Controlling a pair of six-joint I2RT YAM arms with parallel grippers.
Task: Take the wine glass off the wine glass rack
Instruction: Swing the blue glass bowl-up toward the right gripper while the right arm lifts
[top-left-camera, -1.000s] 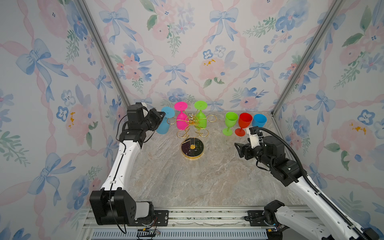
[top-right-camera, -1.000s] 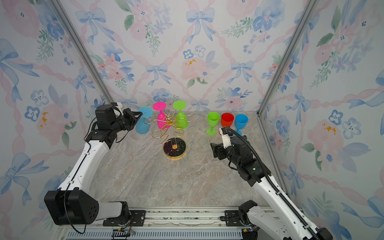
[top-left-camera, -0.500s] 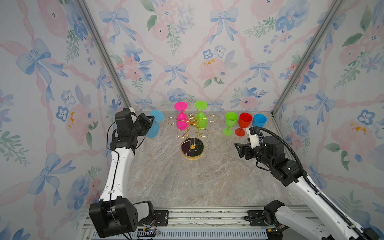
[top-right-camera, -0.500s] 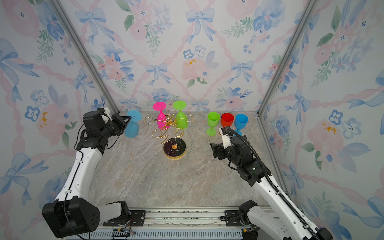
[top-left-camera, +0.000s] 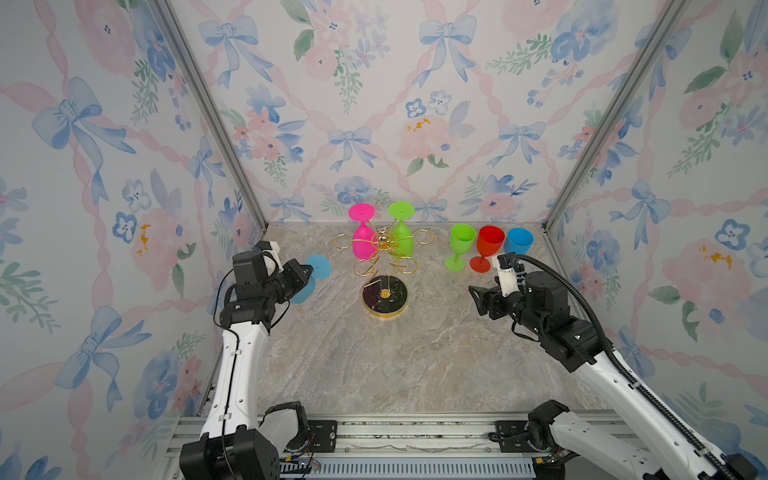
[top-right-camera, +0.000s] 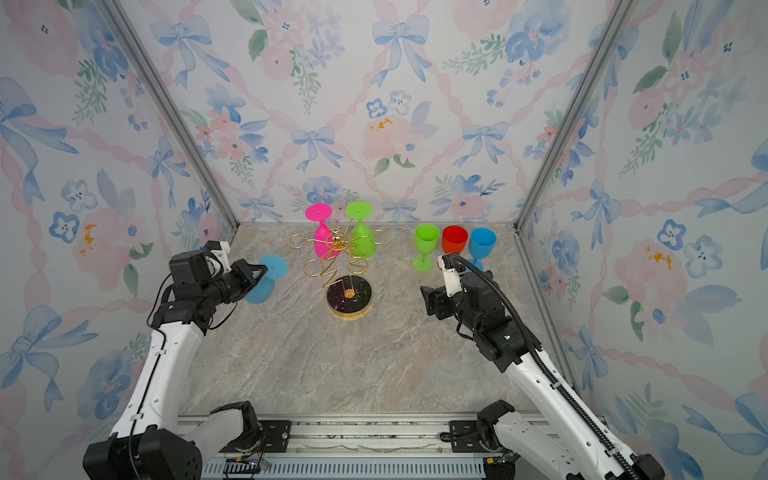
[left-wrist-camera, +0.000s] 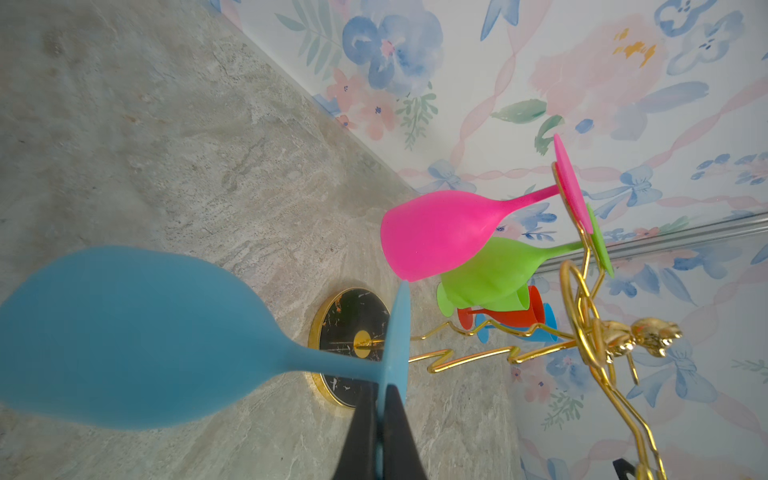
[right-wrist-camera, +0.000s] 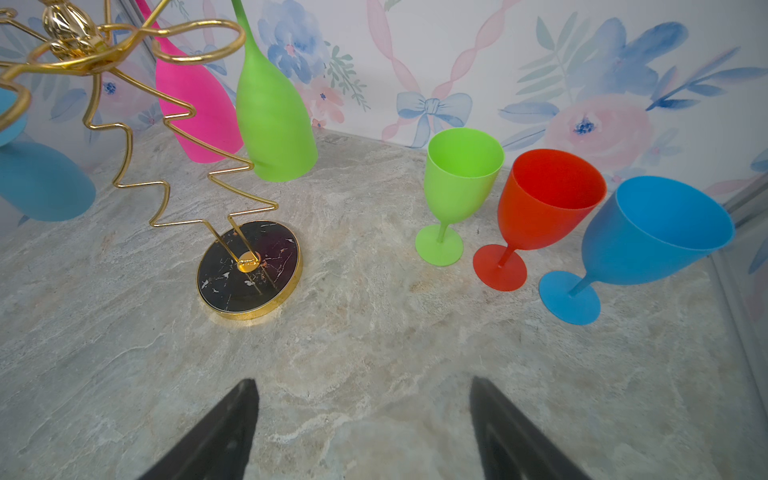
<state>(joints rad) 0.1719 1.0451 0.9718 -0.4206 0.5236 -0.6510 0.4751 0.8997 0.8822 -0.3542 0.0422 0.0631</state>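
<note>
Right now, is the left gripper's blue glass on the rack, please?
Off: the left gripper pinches the blue glass by its foot, apart from the rack.

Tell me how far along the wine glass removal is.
Done: the light blue wine glass is clear of the gold wire rack. In hand: the left gripper is shut on its foot, holding it beside the rack. Left: setting it down. The pink glass and green glass hang from the rack; the right gripper is open.
</note>
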